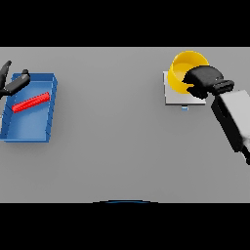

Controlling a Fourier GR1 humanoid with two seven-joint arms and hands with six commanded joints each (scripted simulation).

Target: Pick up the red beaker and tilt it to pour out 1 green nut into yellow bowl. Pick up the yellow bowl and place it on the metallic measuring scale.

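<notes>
**Two steps judged nearly done: bowl at the scale, not yet let go**

Two robot hands show. The right robot hand (204, 80) sits at the far right of the grey worktop (117, 146), its dark fingers curled over the near rim of the yellow bowl (184, 68), so it is grasping the bowl. The bowl sits over the metallic measuring scale (181, 96), a pale square plate with a small blue mark at its near edge; the bowl covers the plate's far part. Whether the bowl's base already rests on the plate or hangs just above it cannot be told from this view. The bowl's inside is partly hidden by the robot hand, and no green nut can be made out in the part that shows.

The red beaker (31, 102) lies on its side in the blue tray (27, 132) at the far left, well apart from the bowl. The left robot hand (14, 83) is at the tray's far-left corner, just beside the beaker's left end; its fingers look spread and relaxed, holding nothing.

Judged from this layout, the pouring appears to be over, the beaker put aside, and the bowl brought to the scale. What seems left is to settle the bowl squarely on the plate, release it and draw the right arm clear.
</notes>
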